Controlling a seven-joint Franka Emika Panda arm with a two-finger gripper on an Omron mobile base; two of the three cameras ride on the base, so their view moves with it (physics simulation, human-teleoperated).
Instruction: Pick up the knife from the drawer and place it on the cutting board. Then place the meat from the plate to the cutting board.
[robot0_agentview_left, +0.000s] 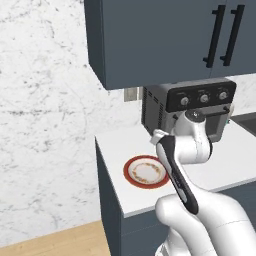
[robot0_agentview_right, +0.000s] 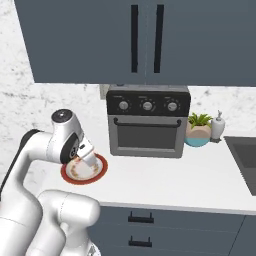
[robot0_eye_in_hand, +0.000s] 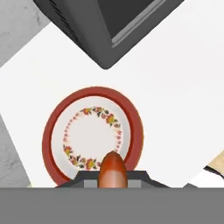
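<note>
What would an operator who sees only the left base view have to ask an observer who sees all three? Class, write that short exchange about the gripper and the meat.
Operator: Where is the gripper?
Observer: In the right base view the gripper hangs over the plate, left of the toaster oven.
Operator: Is the meat on the plate?
Observer: No. In the hand view the meat sits between the finger tips, and nothing lies on the plate below.
</note>
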